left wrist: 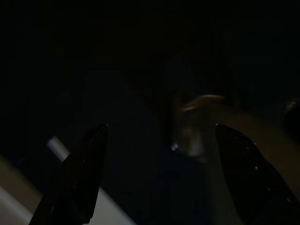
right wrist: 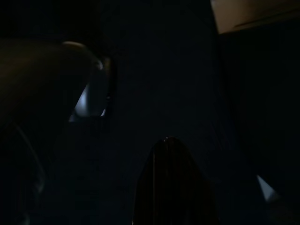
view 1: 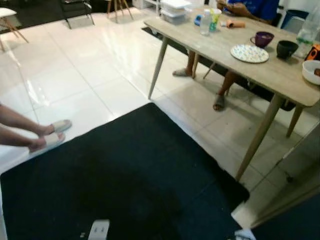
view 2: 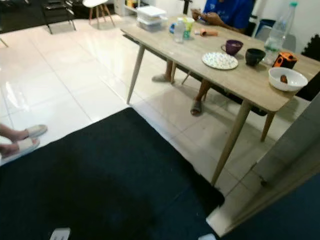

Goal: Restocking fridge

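A long wooden counter (view 2: 250, 82) is stretching across the upper right of the frame, standing on pale floor tiles (view 2: 65, 75) just past the edge of a black rug (view 2: 110, 185) that is covering the lower half. On the counter a speckled plate (view 2: 220, 60) is lying beside a purple mug (view 2: 233, 47) and a black cup (view 2: 254, 56), with a white bowl (view 2: 287, 78) near the right end, an orange object (view 2: 285, 60) just behind it, a clear bottle with a green cap (view 2: 278, 31) further back, and stacked clear boxes (view 2: 151, 15) at the far end. A person in a blue top (view 2: 227, 11) is sitting behind the counter, sandalled feet showing beneath it. At the left edge another person's feet in pale slippers (view 1: 52, 132) are resting where rug meets tiles. No fridge or stock can be made out. The left claw (left wrist: 164, 183) is hanging in deep shade with its two fingers spread wide and nothing between them. The right claw (right wrist: 171, 183) is showing its two dark fingers shut together.
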### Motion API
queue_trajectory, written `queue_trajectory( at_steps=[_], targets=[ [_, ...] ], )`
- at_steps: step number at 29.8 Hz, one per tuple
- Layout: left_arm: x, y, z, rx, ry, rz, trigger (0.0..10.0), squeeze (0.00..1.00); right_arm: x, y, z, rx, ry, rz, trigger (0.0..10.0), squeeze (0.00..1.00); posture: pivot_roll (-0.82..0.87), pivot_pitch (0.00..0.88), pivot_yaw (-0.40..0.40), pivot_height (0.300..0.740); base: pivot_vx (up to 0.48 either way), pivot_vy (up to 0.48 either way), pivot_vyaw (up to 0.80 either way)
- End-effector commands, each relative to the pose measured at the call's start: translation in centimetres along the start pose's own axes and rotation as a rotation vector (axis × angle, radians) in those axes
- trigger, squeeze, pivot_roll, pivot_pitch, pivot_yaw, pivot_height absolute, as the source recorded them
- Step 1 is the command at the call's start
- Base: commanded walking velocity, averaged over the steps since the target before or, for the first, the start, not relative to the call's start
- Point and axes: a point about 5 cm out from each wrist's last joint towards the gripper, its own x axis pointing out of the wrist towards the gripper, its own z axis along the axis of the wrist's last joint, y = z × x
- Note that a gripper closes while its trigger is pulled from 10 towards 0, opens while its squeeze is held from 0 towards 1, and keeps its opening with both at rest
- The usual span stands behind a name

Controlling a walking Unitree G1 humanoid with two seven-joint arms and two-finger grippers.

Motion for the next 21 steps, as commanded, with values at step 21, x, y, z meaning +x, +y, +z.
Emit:
queue_trajectory(
  at_steps=[21],
  targets=[
    [-0.33,0.03,-1.58,-0.001,0.05,-0.005,10.0,0.0,0.11,0.32,0.43,0.02,-0.001,-0.005,10.0,0.0,-0.06,0.103,-0.004,0.74,0.354,0.0,-0.32]
  ],
)
